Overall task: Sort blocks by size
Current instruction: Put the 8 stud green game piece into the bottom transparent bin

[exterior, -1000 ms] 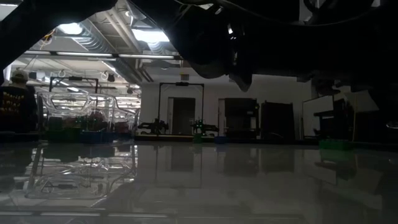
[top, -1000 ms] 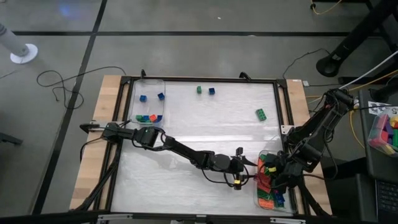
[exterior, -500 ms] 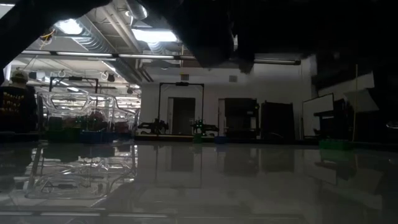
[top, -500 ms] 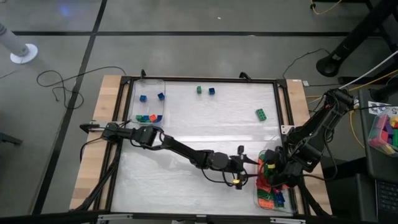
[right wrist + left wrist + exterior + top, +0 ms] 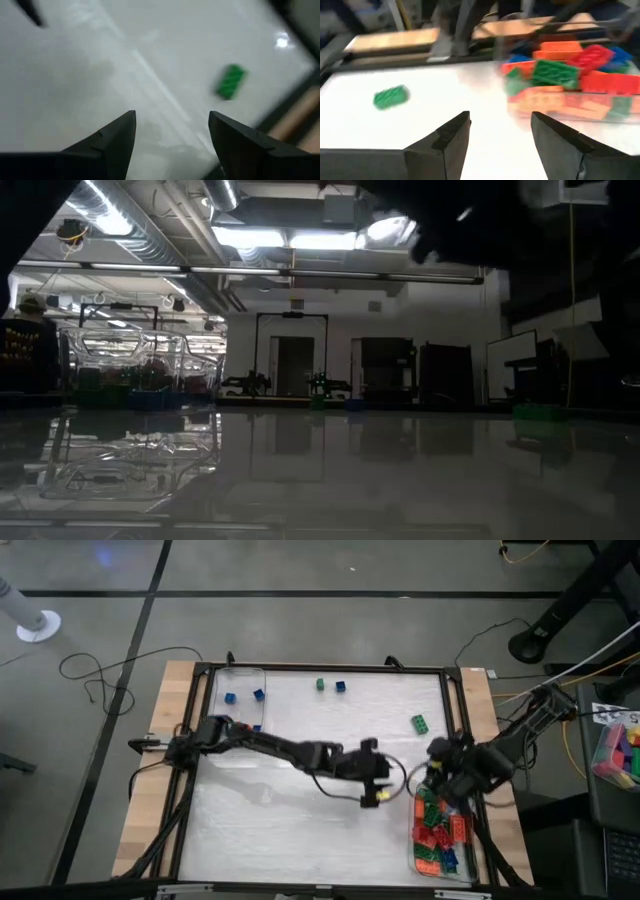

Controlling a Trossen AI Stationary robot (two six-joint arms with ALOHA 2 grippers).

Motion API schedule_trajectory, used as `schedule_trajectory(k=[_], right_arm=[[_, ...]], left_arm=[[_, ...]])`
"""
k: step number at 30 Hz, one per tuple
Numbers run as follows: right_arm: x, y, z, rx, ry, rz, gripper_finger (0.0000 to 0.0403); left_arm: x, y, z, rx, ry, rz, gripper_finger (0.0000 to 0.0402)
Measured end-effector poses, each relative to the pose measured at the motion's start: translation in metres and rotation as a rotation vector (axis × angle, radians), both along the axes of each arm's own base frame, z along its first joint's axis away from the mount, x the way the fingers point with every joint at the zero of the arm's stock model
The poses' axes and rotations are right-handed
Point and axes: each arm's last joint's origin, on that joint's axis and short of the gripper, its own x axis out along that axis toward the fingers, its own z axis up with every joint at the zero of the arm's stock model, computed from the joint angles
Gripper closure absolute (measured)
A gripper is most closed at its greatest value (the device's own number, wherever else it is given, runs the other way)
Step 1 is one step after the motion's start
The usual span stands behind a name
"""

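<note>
From above, we see the left gripper (image 5: 385,783) over mid-tabletop (image 5: 300,830) and the right gripper (image 5: 437,762) by the tray (image 5: 420,862) of blocks (image 5: 440,835); a green block (image 5: 421,723) lies apart. In both wrist views, the jaws stand open and empty, that green block (image 5: 390,96) (image 5: 230,81) well ahead.

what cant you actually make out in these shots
- High view: how many small blocks lie in the clear tray; the left arm crosses its near end.
- High view: the count of long blocks heaped in the right tray; they overlap.
- Left wrist view: studs on the loose green block; motion blur.
- Low view: both end effectors; only dark shapes along the top edge.
</note>
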Motion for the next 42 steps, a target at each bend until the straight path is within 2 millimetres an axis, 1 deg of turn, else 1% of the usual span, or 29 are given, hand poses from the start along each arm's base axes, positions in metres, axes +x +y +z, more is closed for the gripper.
schedule_trajectory(k=[3, 7, 11, 12, 15, 18, 21, 24, 25, 27, 31, 36, 42], right_arm=[[-0.001, -0.022, 0.003, -0.042, 0.027, -0.066, 0.0155], [-0.004, -0.049, 0.002, -0.032, 0.061, -0.120, 0.0155], [-0.008, -0.075, -0.002, -0.004, 0.067, -0.188, 0.0155], [-0.008, -0.081, -0.003, 0.008, 0.060, -0.213, 0.0155], [-0.005, -0.099, -0.009, 0.062, 0.030, -0.275, 0.0155], [0.001, -0.116, -0.015, 0.103, 0.015, -0.294, 0.0155], [0.008, -0.137, -0.021, 0.138, -0.020, -0.321, 0.0155], [0.012, -0.160, -0.027, 0.172, -0.031, -0.364, 0.0155], [0.013, -0.167, -0.029, 0.187, -0.025, -0.387, 0.0155], [0.013, -0.182, -0.035, 0.207, -0.003, -0.430, 0.0155], [0.015, -0.204, -0.050, 0.292, 0.060, -0.484, 0.0155], [0.024, -0.219, -0.072, 0.355, 0.168, -0.477, 0.0155], [0.038, -0.233, -0.096, 0.353, 0.251, -0.452, 0.0155]], left_arm=[[-0.013, 0.021, 0.002, -0.012, 0.039, 0.048, 0.0204], [-0.036, 0.044, 0.005, -0.029, 0.063, 0.103, 0.0204], [-0.066, 0.065, 0.010, -0.051, 0.056, 0.168, 0.0204], [-0.074, 0.070, 0.009, -0.055, 0.058, 0.187, 0.0204], [-0.100, 0.087, 0.017, -0.070, 0.011, 0.241, 0.0204], [-0.128, 0.102, 0.022, -0.075, -0.011, 0.289, 0.0204], [-0.151, 0.115, 0.017, -0.090, 0.011, 0.343, 0.0204], [-0.168, 0.125, 0.015, -0.112, 0.015, 0.390, 0.0204], [-0.173, 0.127, 0.015, -0.114, 0.010, 0.400, 0.0204], [-0.179, 0.132, 0.008, -0.113, 0.032, 0.419, 0.0204], [-0.186, 0.140, -0.003, -0.114, 0.061, 0.447, 0.0204], [-0.193, 0.145, -0.014, -0.114, 0.103, 0.468, 0.0204], [-0.193, 0.144, -0.016, -0.108, 0.107, 0.464, 0.0204]])
